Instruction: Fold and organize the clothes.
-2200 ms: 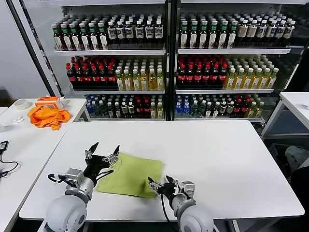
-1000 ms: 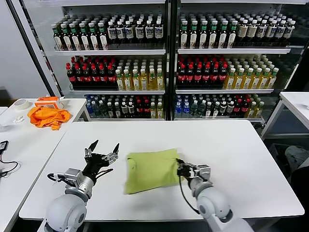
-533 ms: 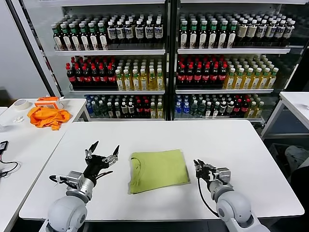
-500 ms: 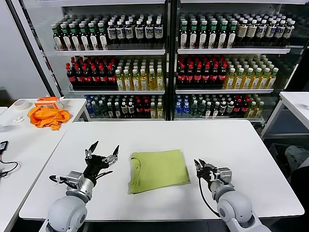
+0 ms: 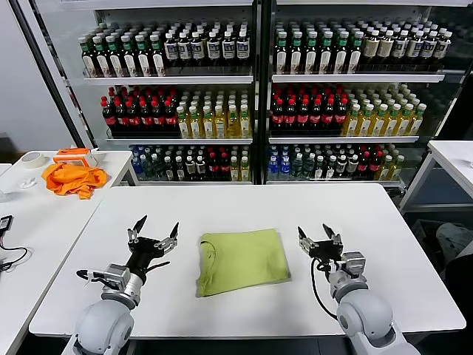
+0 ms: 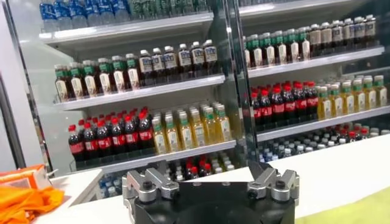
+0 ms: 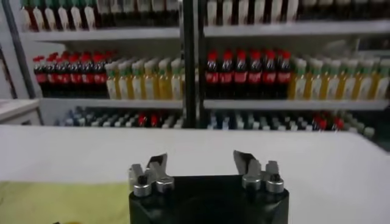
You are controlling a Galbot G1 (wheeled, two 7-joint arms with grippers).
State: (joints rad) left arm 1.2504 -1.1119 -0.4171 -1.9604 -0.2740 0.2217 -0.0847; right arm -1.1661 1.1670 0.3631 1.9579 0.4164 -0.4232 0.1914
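Observation:
The clothes, one light yellow-green T-shirt, lie folded into a flat rectangle on the white table, plain side up. A strip of the shirt shows in the left wrist view, and a corner of it in the right wrist view. My left gripper stands open just left of the shirt, fingers raised, holding nothing. My right gripper stands open just right of the shirt, apart from it and empty. Both wrist views show spread fingers with only table and shelves between them.
Behind the table stand glass-fronted shelves of bottles. A side table at the left holds a bright orange cloth, a tape roll and a cable. Another white table stands at the far right.
My right gripper has let go of the shirt's right edge, opened, and drawn back to the right and upward. The shirt settled flat. The left gripper barely moved.

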